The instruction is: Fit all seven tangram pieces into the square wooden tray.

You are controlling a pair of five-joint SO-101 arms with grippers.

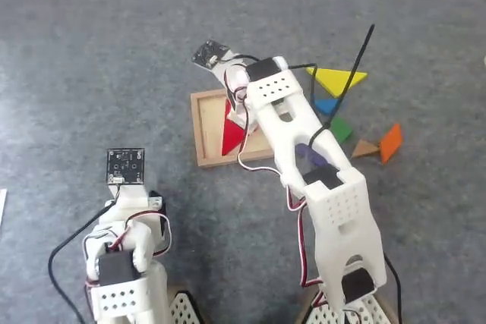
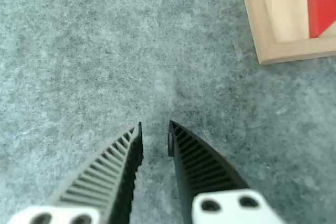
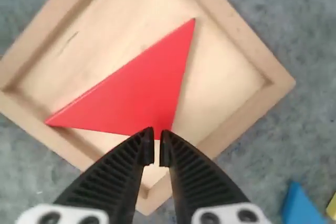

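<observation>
The square wooden tray (image 1: 203, 123) lies mid-table with a red triangle (image 1: 231, 136) flat inside it. My right gripper (image 3: 156, 148) hovers over the tray (image 3: 247, 56), fingers shut to a thin slit, the tips at one corner of the red triangle (image 3: 136, 95). On the grey mat right of the tray lie a yellow triangle (image 1: 336, 79), a blue piece (image 1: 326, 105), a green piece (image 1: 342, 128), a brown triangle (image 1: 365, 148) and an orange piece (image 1: 390, 143). A purple piece (image 1: 310, 153) is partly hidden under the right arm. My left gripper (image 2: 155, 132) is slightly open over bare mat, short of the tray's corner (image 2: 273, 51).
The grey mat covers the whole table, with free room left of and behind the tray. The right arm's body (image 1: 334, 202) spans the area between the tray and the loose pieces. A black cable (image 1: 353, 73) crosses above the yellow triangle.
</observation>
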